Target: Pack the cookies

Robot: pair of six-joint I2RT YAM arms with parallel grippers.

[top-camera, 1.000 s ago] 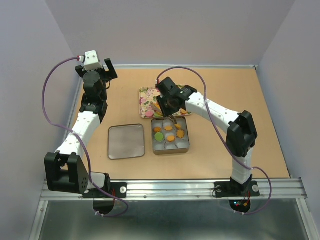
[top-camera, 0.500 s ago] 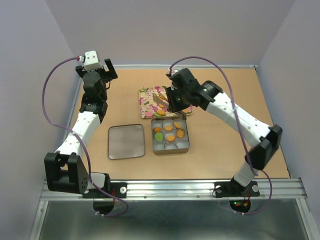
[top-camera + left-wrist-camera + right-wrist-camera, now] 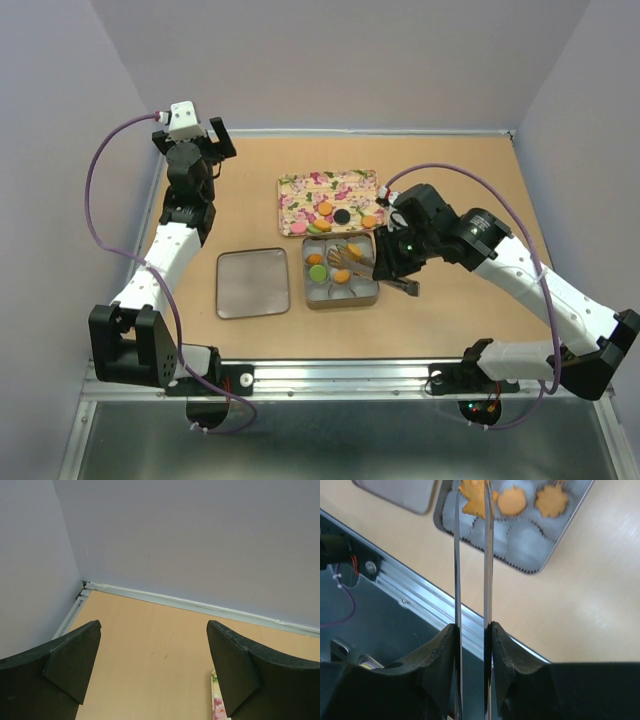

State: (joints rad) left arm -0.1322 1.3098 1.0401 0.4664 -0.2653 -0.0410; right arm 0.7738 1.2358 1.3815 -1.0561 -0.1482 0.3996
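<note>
My right gripper (image 3: pixel 396 264) is shut on metal tongs (image 3: pixel 358 268) that reach left over the open tin (image 3: pixel 345 300). In the right wrist view the gripper (image 3: pixel 471 630) squeezes the two tong blades (image 3: pixel 456 555), and an orange cookie (image 3: pixel 472 502) sits between their tips above the tin (image 3: pixel 567 527). The tin's white paper cups hold several orange cookies (image 3: pixel 340 277) and a green one (image 3: pixel 317 272). More cookies (image 3: pixel 325 209), orange, pink and one dark, lie on the floral tray (image 3: pixel 290 185). My left gripper (image 3: pixel 205 140) is open and empty, raised at the far left (image 3: pixel 155 670).
The tin's lid (image 3: pixel 253 283) lies flat left of the tin. The metal rail (image 3: pixel 340 372) runs along the table's near edge and shows in the right wrist view (image 3: pixel 415 592). Walls close the table's back and sides.
My right arm swung from the floral tray down and right, bringing the tongs over the tin. The left arm has not moved.
</note>
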